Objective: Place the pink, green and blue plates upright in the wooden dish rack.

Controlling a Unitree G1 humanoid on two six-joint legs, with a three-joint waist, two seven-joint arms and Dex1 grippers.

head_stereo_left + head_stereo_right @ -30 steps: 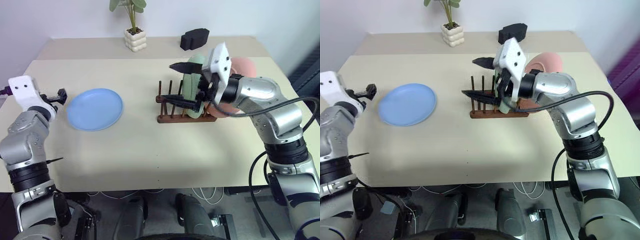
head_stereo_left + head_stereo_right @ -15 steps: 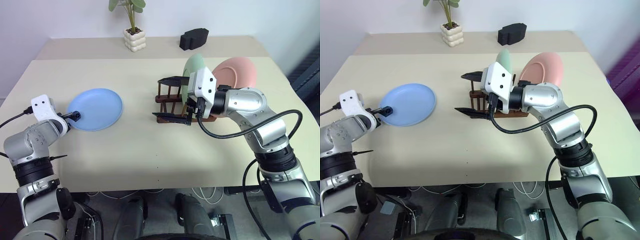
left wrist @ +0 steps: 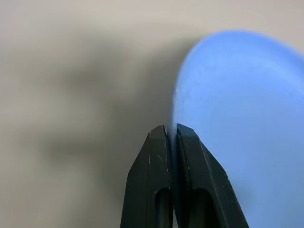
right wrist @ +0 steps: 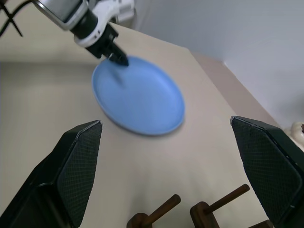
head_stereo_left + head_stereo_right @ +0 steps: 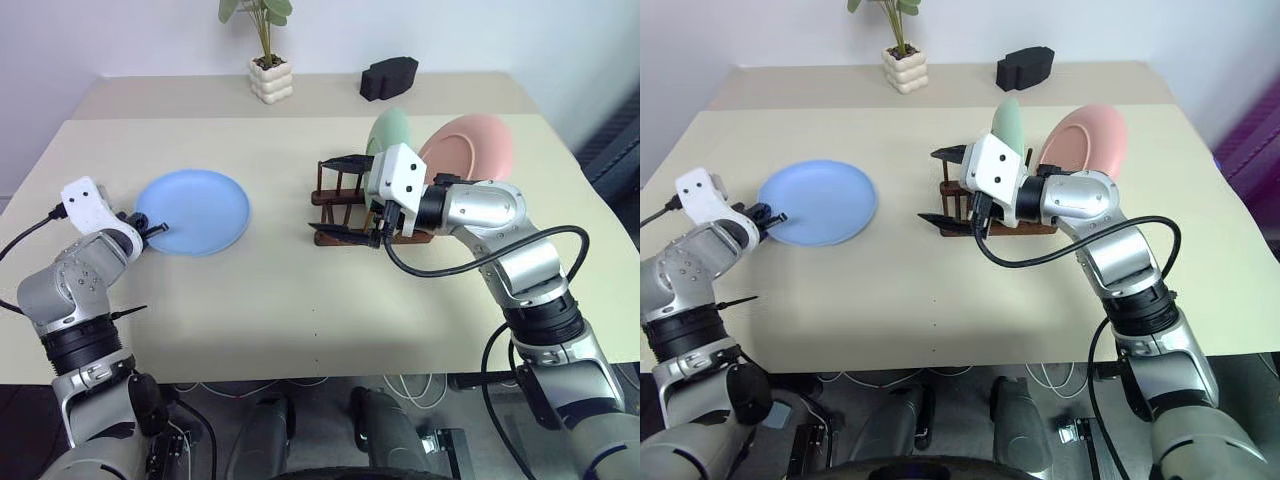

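Table [image 5: 300, 290]: beige top that carries the plates and the rack; a second, darker surface lies behind it at the far side.
Blue plate [image 5: 195, 212]: lies on the left part of the table, well apart from the rack; its left rim is in the left pincer's grip.
Left pincer [image 5: 153, 229]: at the plate's near-left rim, the two black fingers [image 3: 151, 190] brought together on the blue plate's edge, which runs between them in the left wrist view.
Wooden dish rack [image 5: 352, 212]: dark brown, right of the table's centre, thin upright pegs rising from its rails; the pegs at its left end stand free.
Green plate [image 5: 388, 133]: stands upright in the rack, toward its right end, partly hidden by the right pincer's white housing.
Pink plate [image 5: 472, 148]: stands tilted just right of the green plate, at the rack's right end; whether it sits between pegs or leans there cannot be told.
Right pincer [image 5: 346, 198]: hovers at the left end of the rack, pointing left, its fingers wide apart and holding nothing; one finger is above the pegs, the other low at the rack's near side. The right wrist view looks between them toward the blue plate.
Potted plant [image 5: 267, 60]: in a white pot at the far side, left of centre.
Black object [image 5: 389, 77]: on the far surface, right of the plant.
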